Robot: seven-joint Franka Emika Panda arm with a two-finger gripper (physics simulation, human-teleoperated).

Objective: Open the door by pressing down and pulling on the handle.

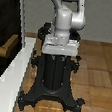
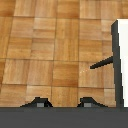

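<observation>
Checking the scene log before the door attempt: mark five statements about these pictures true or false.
1. A tan handle sticks out from the dark door. True.
2. The fingers are clamped on the handle. False: in the wrist view they stand apart, with only the wooden floor showing between them.
3. The door is at the exterior view's left. True.
4. The pedestal under the arm is white. False: it is black.
5. The floor is plain grey concrete. False: it is wood-patterned parquet.
</observation>
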